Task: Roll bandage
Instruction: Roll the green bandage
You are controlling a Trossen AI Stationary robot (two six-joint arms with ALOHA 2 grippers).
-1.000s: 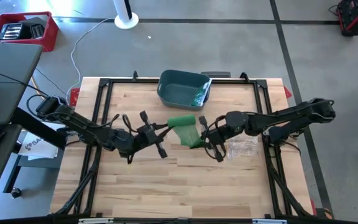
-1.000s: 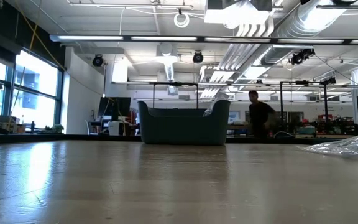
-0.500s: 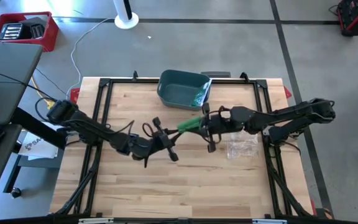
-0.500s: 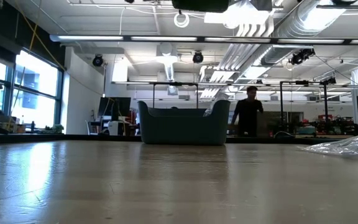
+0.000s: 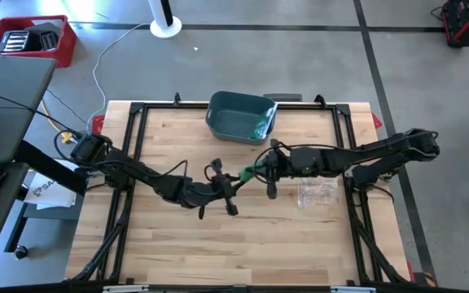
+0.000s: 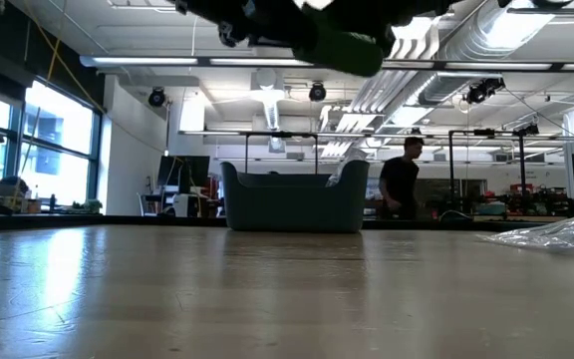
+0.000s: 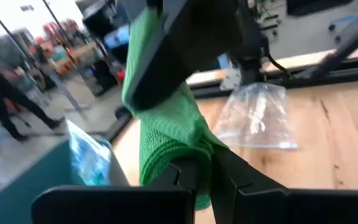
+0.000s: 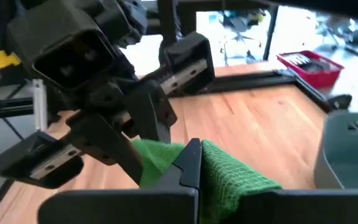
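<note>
Holding the green bandage (image 5: 248, 170) in the air, I have both my arms stretched toward each other over the middle of the wooden table (image 5: 243, 236). A second ago the bandage hung open like a wide flap between my grippers. Now it is pulled into a thin green strip. My left gripper (image 5: 228, 182) has moved to the right and closer to my right one. The person (image 6: 400, 185) far back in the room has walked a little to the left.

My left fingers (image 7: 229, 177) are squeezed nearly shut on one end of the bandage. In my left wrist view the green cloth bunches up just past them. My right gripper (image 5: 260, 169) is pinched tight on the other end, and my right fingers (image 8: 190, 163) show the green cloth pressed between them.

Both my arms reach in high and long, from each side of the table. My two grippers are near each other, with the short green strip between them. From the low view they hang high above the tabletop. The teal bin (image 5: 239, 116) sits at the far edge of the table. A clear plastic bag (image 5: 317, 192) lies on the wood near my right arm.
</note>
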